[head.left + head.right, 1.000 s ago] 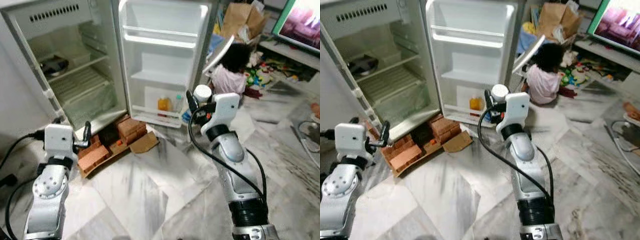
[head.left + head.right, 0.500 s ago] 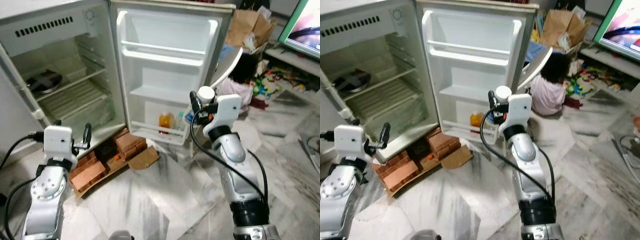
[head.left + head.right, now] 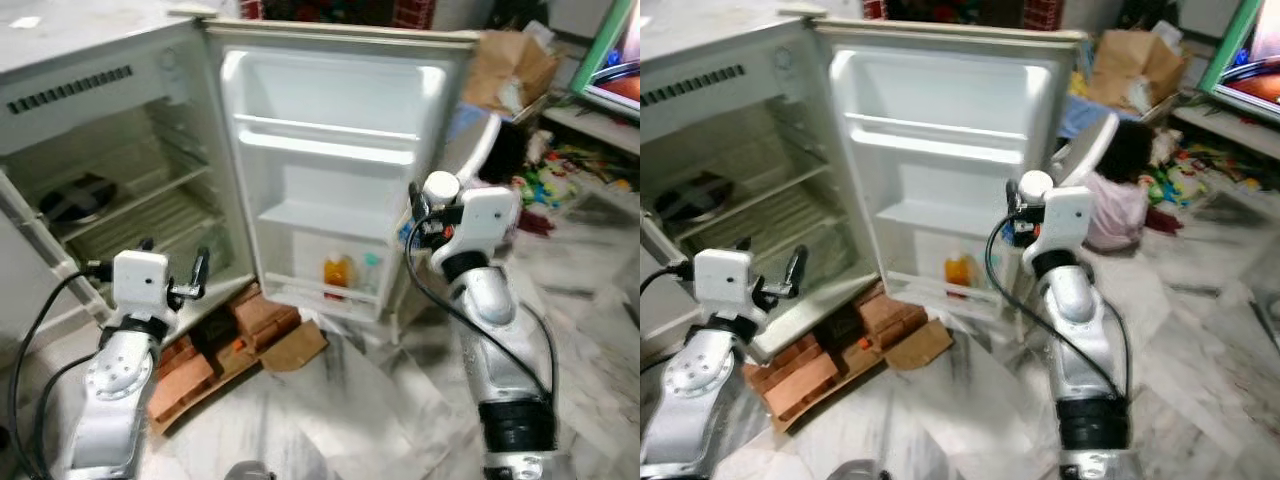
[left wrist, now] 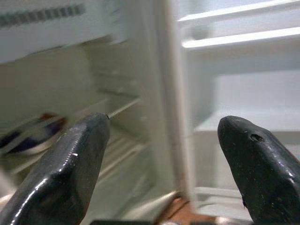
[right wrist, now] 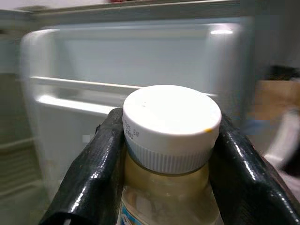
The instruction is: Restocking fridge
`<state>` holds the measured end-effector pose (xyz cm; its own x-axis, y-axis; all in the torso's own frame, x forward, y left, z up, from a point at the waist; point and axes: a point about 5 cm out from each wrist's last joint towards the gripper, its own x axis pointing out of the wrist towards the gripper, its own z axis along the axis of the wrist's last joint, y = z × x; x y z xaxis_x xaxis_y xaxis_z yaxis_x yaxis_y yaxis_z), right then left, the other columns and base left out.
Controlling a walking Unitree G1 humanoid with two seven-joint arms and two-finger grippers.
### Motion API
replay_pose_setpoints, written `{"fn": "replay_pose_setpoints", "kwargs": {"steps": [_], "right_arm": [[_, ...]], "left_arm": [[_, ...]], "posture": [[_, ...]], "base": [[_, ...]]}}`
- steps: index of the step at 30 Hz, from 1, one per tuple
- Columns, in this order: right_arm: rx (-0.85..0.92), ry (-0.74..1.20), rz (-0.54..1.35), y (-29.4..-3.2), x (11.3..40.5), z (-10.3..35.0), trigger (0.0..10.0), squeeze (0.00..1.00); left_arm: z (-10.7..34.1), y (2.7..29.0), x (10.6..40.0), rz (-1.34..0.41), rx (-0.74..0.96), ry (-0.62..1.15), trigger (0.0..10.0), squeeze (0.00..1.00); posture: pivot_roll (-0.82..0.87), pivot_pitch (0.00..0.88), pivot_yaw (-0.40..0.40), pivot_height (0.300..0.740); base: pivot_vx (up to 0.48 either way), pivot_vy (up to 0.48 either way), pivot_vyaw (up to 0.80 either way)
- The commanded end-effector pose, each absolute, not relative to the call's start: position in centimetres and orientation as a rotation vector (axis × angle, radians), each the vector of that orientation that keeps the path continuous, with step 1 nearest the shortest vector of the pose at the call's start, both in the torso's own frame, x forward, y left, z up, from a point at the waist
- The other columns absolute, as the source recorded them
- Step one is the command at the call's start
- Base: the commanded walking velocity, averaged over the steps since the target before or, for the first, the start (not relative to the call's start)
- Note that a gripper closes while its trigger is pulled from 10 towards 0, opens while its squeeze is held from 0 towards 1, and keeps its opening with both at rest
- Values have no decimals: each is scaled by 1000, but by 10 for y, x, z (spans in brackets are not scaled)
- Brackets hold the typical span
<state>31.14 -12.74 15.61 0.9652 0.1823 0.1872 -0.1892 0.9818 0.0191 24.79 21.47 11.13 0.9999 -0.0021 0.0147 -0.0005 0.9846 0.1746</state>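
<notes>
Right wrist view: we hold a white-capped plastic bottle of pale creamy sauce point(image 5: 171, 140) squeezed between our right gripper's point(image 3: 432, 212) black fingers, just off the free edge of the small white fridge's open door point(image 3: 330, 170). Our left gripper point(image 4: 164, 164) hovers with fingers spread wide and bare, facing the fridge's wire shelves point(image 3: 130, 215), where a dark, blurred dish point(image 3: 75, 197), perhaps a pan, sits.

Little can be read here. On the side of the white cap point(image 5: 172, 126) of the jar held between the right gripper's point(image 5: 161, 159) black fingers there is small dark printed code, two short lines; the digits look like "58" and "03", but blur leaves them uncertain. The jar's blue-edged label is cut off and unreadable.
</notes>
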Motion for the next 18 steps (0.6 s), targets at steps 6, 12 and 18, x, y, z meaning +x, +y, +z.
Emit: {"fn": "replay_pose_setpoints", "kwargs": {"steps": [6,12,18], "right_arm": [[22,-240,164,-135,314,167,10000,0],[20,-246,163,-134,314,168,10000,0],[-1,-289,142,-136,317,177,10000,0]], "left_arm": [[118,207,252,-42,191,-49,10000,0],[119,207,252,-49,186,-61,10000,0],[121,205,251,-58,190,-74,10000,0]], "posture": [[107,0,-27,740],[107,0,-26,740],[107,0,-24,740]], "base": [[259,405,-455],[276,394,0],[0,0,0]]}}
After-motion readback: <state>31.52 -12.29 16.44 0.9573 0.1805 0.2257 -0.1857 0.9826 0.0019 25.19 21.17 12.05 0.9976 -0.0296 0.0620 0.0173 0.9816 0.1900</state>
